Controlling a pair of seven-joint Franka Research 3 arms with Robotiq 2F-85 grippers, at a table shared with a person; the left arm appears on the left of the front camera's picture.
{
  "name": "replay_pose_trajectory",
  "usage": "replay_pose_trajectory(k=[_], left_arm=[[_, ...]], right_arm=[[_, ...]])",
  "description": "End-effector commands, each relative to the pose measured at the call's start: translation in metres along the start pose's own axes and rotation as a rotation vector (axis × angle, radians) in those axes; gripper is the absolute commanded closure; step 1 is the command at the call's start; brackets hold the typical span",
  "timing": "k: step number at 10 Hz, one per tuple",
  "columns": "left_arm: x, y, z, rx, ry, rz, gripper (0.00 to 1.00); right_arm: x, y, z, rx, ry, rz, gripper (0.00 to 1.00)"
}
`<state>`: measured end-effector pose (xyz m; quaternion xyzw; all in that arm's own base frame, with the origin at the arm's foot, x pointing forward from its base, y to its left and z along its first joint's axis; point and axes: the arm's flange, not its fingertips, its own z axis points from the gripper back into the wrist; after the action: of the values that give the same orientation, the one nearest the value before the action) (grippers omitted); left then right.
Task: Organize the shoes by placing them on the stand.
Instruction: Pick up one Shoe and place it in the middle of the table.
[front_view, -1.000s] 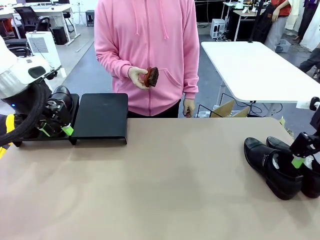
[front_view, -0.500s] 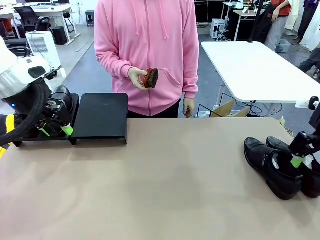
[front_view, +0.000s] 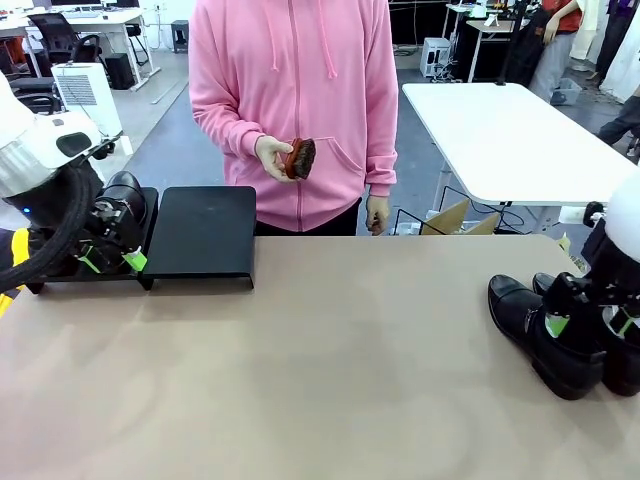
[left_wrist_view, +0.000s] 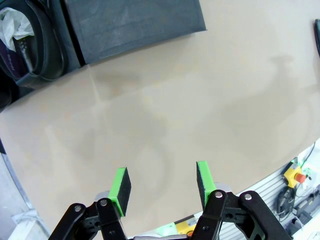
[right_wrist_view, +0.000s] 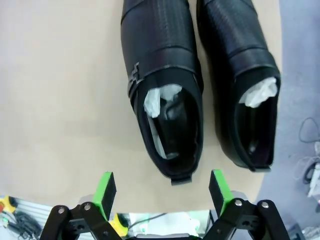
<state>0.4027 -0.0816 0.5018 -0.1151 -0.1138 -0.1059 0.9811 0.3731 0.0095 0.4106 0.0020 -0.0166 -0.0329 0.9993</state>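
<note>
Right jaws astride heel of shoe

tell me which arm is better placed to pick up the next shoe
Right. The right gripper, open, hangs at the heel of the buckled shoe, lined up with it. The left gripper, also open, is by the stand, far from that shoe.

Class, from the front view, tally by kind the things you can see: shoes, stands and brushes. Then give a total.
Shoes: 3
Stand: 1
Brush: 1
Total: 5
</note>
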Motion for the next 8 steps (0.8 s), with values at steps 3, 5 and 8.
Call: replay_pose_trajectory(k=[3,5,8], left_arm=[[-0.003,0.001,0.0,-0.022,-0.004,-0.005,0.31],[-0.003,0.001,0.0,-0.022,-0.004,-0.005,0.31],[-0.003,0.001,0.0,-0.022,-0.004,-0.005,0.31]], right_arm=[[0.004,-0.014,-0.001,-0.054,-0.094,-0.076,0.47],[0.016,-0.026,-0.004,-0.061,-0.128,-0.113,0.47],[0.022,-0.031,-0.013,-0.079,-0.129,-0.119,0.47]])
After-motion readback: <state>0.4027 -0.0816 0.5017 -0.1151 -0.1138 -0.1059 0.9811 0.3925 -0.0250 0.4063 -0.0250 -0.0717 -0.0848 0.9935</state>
